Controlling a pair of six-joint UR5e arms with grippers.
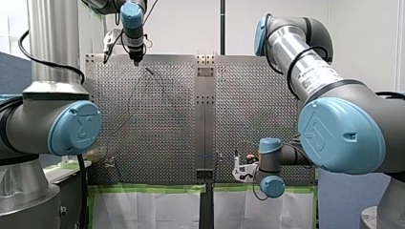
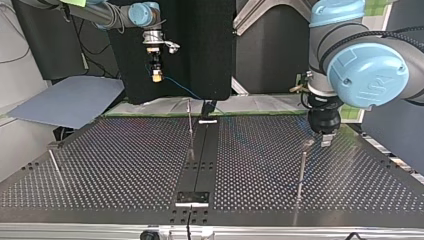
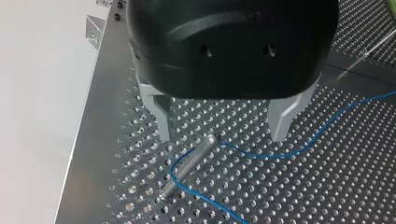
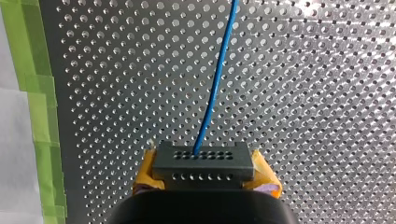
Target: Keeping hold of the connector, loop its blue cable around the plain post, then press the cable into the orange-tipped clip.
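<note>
My right gripper [image 4: 205,178] is shut on a dark connector [image 4: 203,162] that sits between its yellow pads [image 4: 265,176]. The blue cable [image 4: 215,79] runs out of the connector over the perforated plate. In the top view this gripper [image 2: 157,76] hangs high left of centre, and the cable [image 2: 182,88] drops from it toward the table's middle. My left gripper [image 3: 222,135] is open, its metal fingers [image 3: 161,122] straddling the plain post [image 3: 191,164] without touching it. The cable [image 3: 275,153] curls around that post. The orange-tipped clip cannot be made out.
A thin post [image 2: 190,127] stands by the dark centre strip [image 2: 200,165], and another [image 2: 54,162] stands near the top view's left edge. Green tape [image 4: 39,107] lines the plate's edge. A blue-grey sheet [image 2: 65,102] lies off the table at the far left.
</note>
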